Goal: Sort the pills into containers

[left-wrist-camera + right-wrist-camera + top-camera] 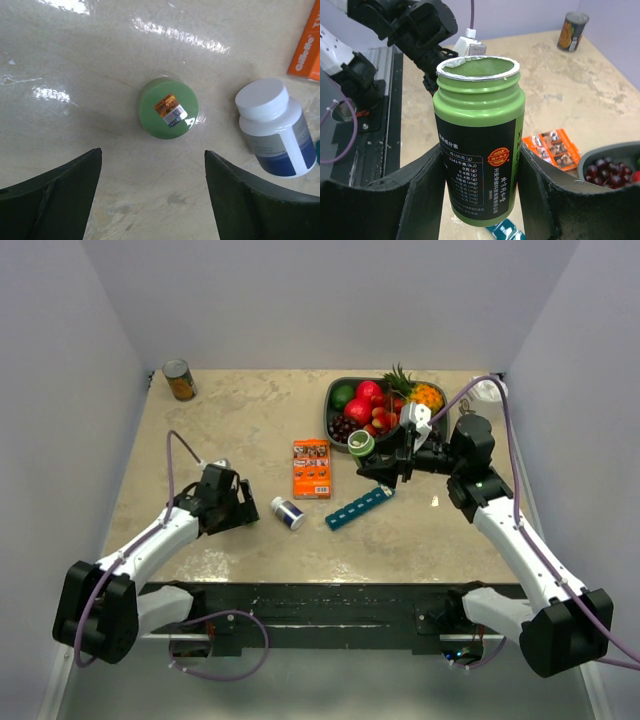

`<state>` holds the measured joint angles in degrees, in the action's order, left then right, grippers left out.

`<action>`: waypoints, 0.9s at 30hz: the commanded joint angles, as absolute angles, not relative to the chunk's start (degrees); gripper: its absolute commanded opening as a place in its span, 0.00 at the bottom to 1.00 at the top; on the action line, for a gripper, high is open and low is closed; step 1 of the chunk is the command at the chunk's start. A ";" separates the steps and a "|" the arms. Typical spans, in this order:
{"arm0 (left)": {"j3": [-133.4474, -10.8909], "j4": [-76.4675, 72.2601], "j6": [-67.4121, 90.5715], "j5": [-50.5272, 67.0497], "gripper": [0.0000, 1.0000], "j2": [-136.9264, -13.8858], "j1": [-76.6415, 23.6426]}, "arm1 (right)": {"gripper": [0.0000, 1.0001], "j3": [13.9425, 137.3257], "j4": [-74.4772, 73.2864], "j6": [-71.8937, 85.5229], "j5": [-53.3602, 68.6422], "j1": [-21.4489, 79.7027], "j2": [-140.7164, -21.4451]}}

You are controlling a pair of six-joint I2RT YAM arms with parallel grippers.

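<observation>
The teal-blue pill organizer (pixel 358 508) lies closed on the table mid-right; its end shows under the bottle in the right wrist view (pixel 507 232). My right gripper (pixel 388 464) (pixel 480 150) is shut on an open green pill bottle (pixel 361 445) (pixel 479 145) and holds it in the air above the organizer's far end. No pills show. My left gripper (pixel 236 506) (pixel 152 152) is open and empty, just above the table. The bottle's green cap (pixel 168 108) lies flat ahead of it. A capped white pill bottle (pixel 287 512) (pixel 275 129) lies to its right.
An orange box (pixel 311 468) (pixel 555 147) lies left of the organizer; its corner shows in the left wrist view (pixel 307 50). A grey fruit tray (pixel 334 390) (pixel 615 152) stands at the back right. A tin can (pixel 180 380) (pixel 575 31) stands at the back left.
</observation>
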<state>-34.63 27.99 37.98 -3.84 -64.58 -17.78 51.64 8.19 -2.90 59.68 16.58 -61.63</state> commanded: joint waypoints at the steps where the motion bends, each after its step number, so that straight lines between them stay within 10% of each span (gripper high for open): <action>1: -38.75 28.21 37.88 -7.99 0.87 -69.06 -21.87 | 0.09 50.98 5.89 -8.17 58.62 16.52 -61.43; 13: -45.87 29.62 34.89 -18.19 0.62 -82.08 -25.57 | 0.10 49.57 6.06 -8.79 60.03 14.94 -62.05; 27: -49.13 28.92 31.99 -18.02 0.64 -89.12 -26.63 | 0.10 48.78 6.59 -8.96 60.82 14.41 -62.23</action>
<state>-46.76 29.43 33.58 -16.32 -87.61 -26.33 49.12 4.25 -8.03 59.55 14.72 -62.63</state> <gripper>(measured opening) 0.639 0.548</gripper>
